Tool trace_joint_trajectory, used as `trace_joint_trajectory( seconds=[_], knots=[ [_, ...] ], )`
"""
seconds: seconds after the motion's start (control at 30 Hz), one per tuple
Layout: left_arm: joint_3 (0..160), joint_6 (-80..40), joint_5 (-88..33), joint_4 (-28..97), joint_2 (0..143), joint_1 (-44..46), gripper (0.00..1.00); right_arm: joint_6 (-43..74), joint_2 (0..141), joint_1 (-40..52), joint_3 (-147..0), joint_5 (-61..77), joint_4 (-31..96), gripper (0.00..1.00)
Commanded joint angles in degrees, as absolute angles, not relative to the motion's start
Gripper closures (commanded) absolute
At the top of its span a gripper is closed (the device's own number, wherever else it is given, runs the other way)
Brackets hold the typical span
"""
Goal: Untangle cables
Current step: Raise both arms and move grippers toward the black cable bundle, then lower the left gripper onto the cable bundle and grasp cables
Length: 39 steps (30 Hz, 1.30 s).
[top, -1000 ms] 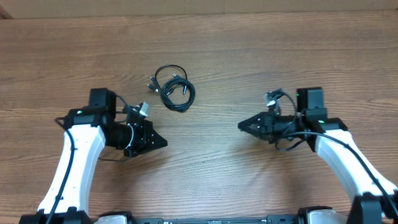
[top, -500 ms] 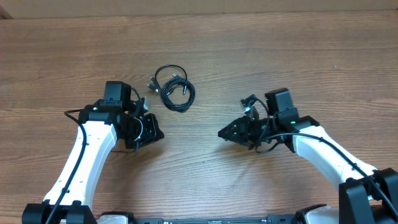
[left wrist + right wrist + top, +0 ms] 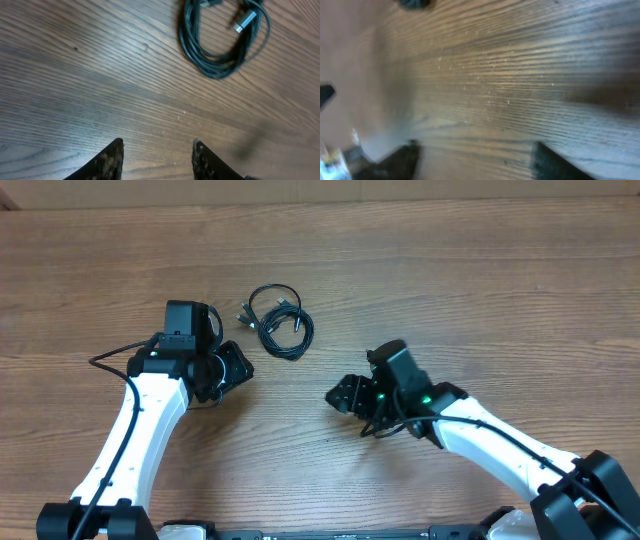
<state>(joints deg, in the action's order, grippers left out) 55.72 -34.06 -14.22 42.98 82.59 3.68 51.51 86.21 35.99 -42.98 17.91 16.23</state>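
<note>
Jaws stand parted and empty on both sides.

Overhead view: the left gripper (image 3: 235, 366) points toward the cables (image 3: 280, 321), which lie as one loose black coil on the wooden table (image 3: 450, 270), near its fingertips but apart from them. The right gripper (image 3: 340, 395) lies farther off, to the coil's lower right.

Left wrist view: the left gripper (image 3: 157, 145) shows two dark fingertips with bare wood between them. The cables (image 3: 220, 50) sit ahead and to the right, several strands looped together, with a silver plug (image 3: 245, 21) lying inside the loop. Judged from this, the cords are light, limp and thin. They will trail and drag their neighbours when lifted, and may slip through a loose pinch. A plug end, or a single strand at the outer edge of the loop, looks the surest hold.

Right wrist view: the right gripper (image 3: 475, 147) is spread wide over blurred wood grain, and no cable lies between its fingers.

Change from the overhead view one second earlier: both grippers then came to closed points and sat farther apart. The left has since swung toward the coil, and the right has moved in toward the table's middle. The coil itself has not shifted.
</note>
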Motion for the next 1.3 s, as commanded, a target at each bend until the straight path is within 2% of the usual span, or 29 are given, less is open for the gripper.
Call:
trace_joint_trajectory(
  seconds=[0.0, 0.13, 0.23, 0.4, 0.43, 0.5, 0.53, 0.6, 0.7, 0.8, 1.03, 1.07, 1.17, 1.27],
  knots=[
    [56.6, -37.9, -9.7, 42.8, 85.1, 3.9, 0.55, 56.6, 86.2, 39.3, -43.8, 7.2, 14.2, 0.09],
    [56.6, -39.0, -8.4, 40.4, 89.1, 3.9, 0.53, 56.6, 86.2, 40.7, -43.8, 5.8, 12.2, 0.05],
    [56.6, -39.1, -9.2, 36.3, 92.7, 3.9, 0.48, 56.6, 86.2, 40.7, -43.8, 5.5, 12.3, 0.05],
    [56.6, -39.0, -15.7, 28.9, 99.0, 4.0, 0.43, 56.6, 86.2, 40.7, -43.8, 4.9, 12.2, 0.03],
    [56.6, -39.0, -16.4, 27.4, 100.2, 4.1, 0.45, 56.6, 86.2, 40.7, -43.8, 4.6, 12.2, 0.02],
    [56.6, -39.1, -16.3, 24.8, 102.3, 4.4, 0.61, 56.6, 86.2, 40.7, -43.8, 4.5, 12.1, 0.01],
    [56.6, -39.3, -16.1, 23.0, 103.4, 4.6, 0.62, 56.6, 86.2, 40.7, -43.8, 4.5, 12.1, 0.01],
    [56.6, -41.4, -16.1, 19.4, 105.2, 4.6, 0.55, 56.6, 86.2, 40.7, -43.8, 4.5, 12.2, 0.00],
    [56.6, -44.6, -16.2, 15.8, 106.7, 4.6, 0.53, 56.6, 86.2, 40.7, -43.8, 4.5, 12.2, 0.00],
    [56.6, -47.5, -16.0, 13.3, 108.0, 5.1, 0.47, 56.6, 86.2, 40.7, -43.8, 4.5, 12.2, 0.00],
    [56.6, -49.3, -8.6, 11.8, 110.4, 9.9, 0.48, 56.6, 86.2, 40.7, -43.8, 4.5, 12.2, 0.00],
    [56.6, -49.3, -7.4, 11.8, 110.8, 10.7, 0.49, 56.6, 86.2, 40.7, -43.8, 4.5, 12.2, 0.00],
    [56.6, -49.3, -4.6, 12.2, 112.2, 12.8, 0.64, 56.6, 86.2, 40.7, -43.8, 4.5, 12.2, 0.00],
    [56.6, -48.4, -2.9, 13.8, 113.3, 14.1, 0.68, 56.6, 86.2, 40.7, -43.8, 4.5, 12.3, 0.00]
  ],
)
